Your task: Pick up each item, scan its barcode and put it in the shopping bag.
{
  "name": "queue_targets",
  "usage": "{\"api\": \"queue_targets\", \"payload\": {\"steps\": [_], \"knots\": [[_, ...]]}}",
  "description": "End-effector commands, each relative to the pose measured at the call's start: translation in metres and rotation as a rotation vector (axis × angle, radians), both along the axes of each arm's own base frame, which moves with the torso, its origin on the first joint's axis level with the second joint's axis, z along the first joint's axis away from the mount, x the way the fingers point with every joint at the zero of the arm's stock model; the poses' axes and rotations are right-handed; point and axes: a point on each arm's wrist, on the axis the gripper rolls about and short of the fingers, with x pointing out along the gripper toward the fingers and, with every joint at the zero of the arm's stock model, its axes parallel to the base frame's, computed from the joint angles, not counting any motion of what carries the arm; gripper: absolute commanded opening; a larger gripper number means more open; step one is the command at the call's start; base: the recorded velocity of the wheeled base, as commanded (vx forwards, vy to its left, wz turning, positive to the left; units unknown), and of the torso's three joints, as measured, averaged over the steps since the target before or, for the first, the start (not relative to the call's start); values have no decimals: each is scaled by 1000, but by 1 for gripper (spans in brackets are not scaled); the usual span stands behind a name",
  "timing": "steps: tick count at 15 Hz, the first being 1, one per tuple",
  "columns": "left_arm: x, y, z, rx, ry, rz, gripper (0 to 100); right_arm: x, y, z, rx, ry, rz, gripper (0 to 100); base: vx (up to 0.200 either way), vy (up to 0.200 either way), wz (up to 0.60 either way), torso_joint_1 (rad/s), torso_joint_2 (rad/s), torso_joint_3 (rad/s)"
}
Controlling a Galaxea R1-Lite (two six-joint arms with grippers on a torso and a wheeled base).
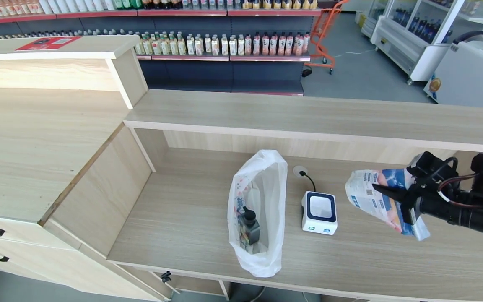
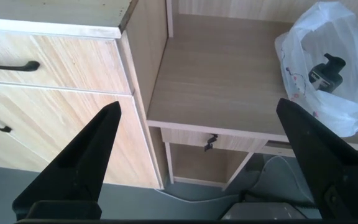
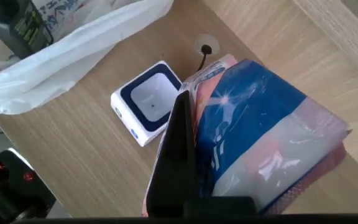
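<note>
While the right gripper [image 1: 392, 196] clamps the blue, white and pink plastic packet [image 1: 367, 197] aloft just right of the white-and-navy box scanner [image 1: 319, 212], I'd judge scanning is in hand, needing its barcode turned over that window before bagging.

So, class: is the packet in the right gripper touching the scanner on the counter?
Apart. The head view shows the packet held in the right gripper beside the scanner, with a strip of bare counter visible between them.
</note>
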Motion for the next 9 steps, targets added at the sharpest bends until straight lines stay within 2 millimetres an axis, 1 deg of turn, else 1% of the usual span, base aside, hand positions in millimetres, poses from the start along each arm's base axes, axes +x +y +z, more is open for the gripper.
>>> {"api": "queue_targets", "payload": {"steps": [1,4,7,9], "knots": [[0,0,0,0,1,0,100,20,-1,-13,-52,2,22,0,0,0,0,0,0,0],[0,0,0,0,1,0,100,34,9,-32,-108,5,96,0,0,0,0,0,0,0],[0,0,0,0,1,0,100,52,15,-50,-162,-60,176,0,0,0,0,0,0,0],[0,0,0,0,1,0,100,59,20,-55,-170,-77,224,0,0,0,0,0,0,0]]}}
